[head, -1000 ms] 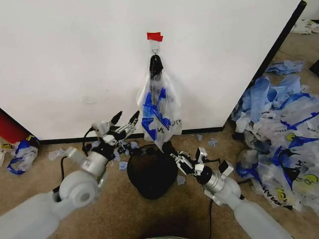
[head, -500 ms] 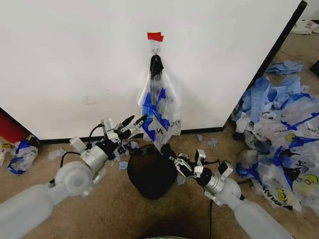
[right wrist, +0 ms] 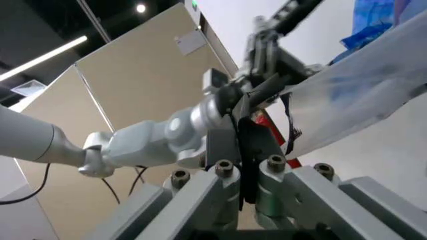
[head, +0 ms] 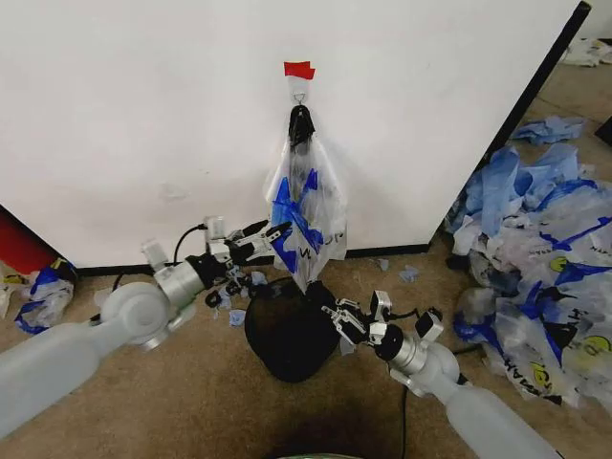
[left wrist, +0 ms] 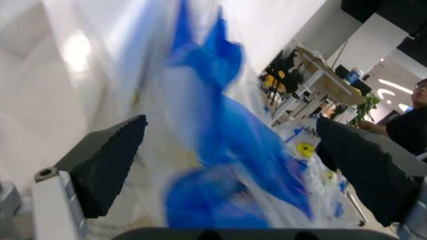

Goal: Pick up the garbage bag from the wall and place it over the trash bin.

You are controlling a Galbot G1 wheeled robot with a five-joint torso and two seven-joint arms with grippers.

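Observation:
The garbage bag [head: 306, 206] hangs from a small hook [head: 299, 96] under red tape [head: 298, 70] on the white wall [head: 143, 115]. It is clear plastic with blue patches. My left gripper [head: 260, 236] is open at the bag's lower left edge. In the left wrist view its dark fingers [left wrist: 107, 160] stand wide apart with the blue-printed bag [left wrist: 220, 145] between them. The black mesh trash bin [head: 285, 330] stands on the floor right under the bag. My right gripper [head: 357, 316] sits low by the bin's right rim; its fingers [right wrist: 241, 145] look pressed together.
A big heap of blue-and-white bags [head: 540, 258] covers the floor on the right. A red object [head: 17, 247] and a loose bag [head: 38, 298] lie at the far left by the baseboard. Small plastic scraps [head: 236, 316] lie around the bin.
My left gripper has swung right and slightly down, from clear of the bag to its lower left edge. The right gripper has barely shifted.

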